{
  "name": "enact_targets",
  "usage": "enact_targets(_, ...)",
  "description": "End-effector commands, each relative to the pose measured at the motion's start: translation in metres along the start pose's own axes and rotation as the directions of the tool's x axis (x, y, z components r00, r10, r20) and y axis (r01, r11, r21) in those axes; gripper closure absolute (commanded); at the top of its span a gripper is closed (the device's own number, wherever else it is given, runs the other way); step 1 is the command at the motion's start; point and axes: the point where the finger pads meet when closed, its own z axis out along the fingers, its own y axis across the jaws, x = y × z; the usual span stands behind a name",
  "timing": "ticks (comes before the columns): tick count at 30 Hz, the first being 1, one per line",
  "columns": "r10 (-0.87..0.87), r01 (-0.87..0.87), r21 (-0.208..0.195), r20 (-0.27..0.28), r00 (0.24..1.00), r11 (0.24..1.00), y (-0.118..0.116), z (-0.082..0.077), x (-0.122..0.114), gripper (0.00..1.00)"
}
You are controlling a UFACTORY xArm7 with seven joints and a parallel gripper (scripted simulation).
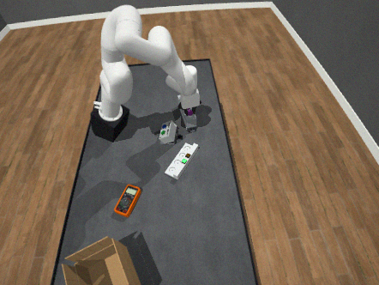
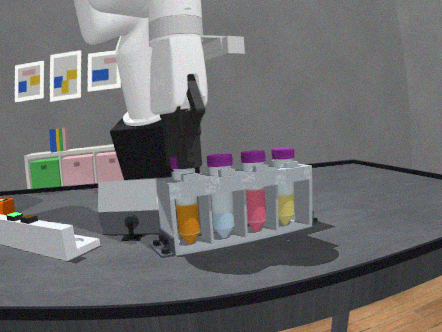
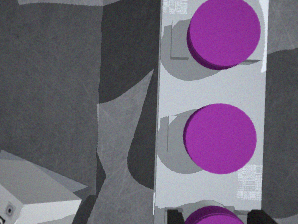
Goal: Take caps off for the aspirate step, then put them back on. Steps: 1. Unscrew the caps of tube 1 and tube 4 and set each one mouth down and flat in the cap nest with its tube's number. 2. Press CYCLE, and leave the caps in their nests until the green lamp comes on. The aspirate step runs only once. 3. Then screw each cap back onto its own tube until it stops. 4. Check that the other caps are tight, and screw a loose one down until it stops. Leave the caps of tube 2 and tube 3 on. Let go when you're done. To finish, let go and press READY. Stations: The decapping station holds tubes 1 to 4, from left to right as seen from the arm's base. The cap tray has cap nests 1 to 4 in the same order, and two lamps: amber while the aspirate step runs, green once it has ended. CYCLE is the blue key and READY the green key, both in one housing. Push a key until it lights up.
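The grey decapping rack (image 2: 295, 176) (image 1: 190, 124) (image 3: 212, 85) holds four tubes. My gripper (image 2: 183, 161) (image 3: 212, 218) (image 1: 189, 112) stands upright over the end tube with orange liquid (image 2: 188, 220) and is shut on its purple cap (image 2: 174, 162) (image 3: 210, 216), which sits at the tube's mouth. The other three purple caps (image 2: 220, 160) (image 2: 253, 156) (image 2: 283, 153) sit on their tubes; two of them show in the wrist view (image 3: 225, 32) (image 3: 220, 138). The white cap tray (image 1: 171, 172) (image 2: 35, 235) shows a lit green lamp (image 1: 183, 160) (image 2: 14, 216); its nests look empty.
The grey key housing (image 1: 170, 136) (image 2: 125, 200) with the blue key (image 1: 165, 127) and green key (image 1: 162, 134) stands just beside the rack. An orange multimeter (image 1: 128, 200) and an open cardboard box (image 1: 99, 262) lie further down the mat.
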Motion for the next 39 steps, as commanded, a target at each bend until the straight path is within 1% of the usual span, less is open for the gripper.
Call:
enact_targets(1,0.142,-0.142,-0.018,0.016,0.990,0.990,0.0015,-0.0007,0.0006,1.00)
enact_targets(5,0.273,-0.272,-0.020,0.014,0.962,0.962,0.0015,-0.0005,0.0007,1.00)
enact_targets(10,0.415,-0.415,-0.022,0.010,0.910,0.910,0.0015,-0.0003,0.0007,1.00)
enact_targets(18,0.415,-0.415,-0.022,0.010,0.910,0.910,0.0015,-0.0003,0.0007,1.00)
enact_targets(19,0.415,-0.415,-0.022,0.010,0.910,0.910,0.0015,-0.0003,0.0007,0.54)
enact_targets(29,0.415,-0.415,-0.022,0.010,0.910,0.910,0.0015,-0.0003,0.0007,0.54)
enact_targets(31,0.341,-0.341,-0.021,0.012,0.940,0.940,0.0015,-0.0012,0.0007,0.54)
enact_targets(33,0.341,-0.341,-0.021,0.012,0.940,0.940,0.0015,-0.0012,0.0007,0.54)
enact_targets(39,0.108,-0.108,-0.018,0.017,0.994,0.994,0.0014,-0.0012,0.0007,0.54)
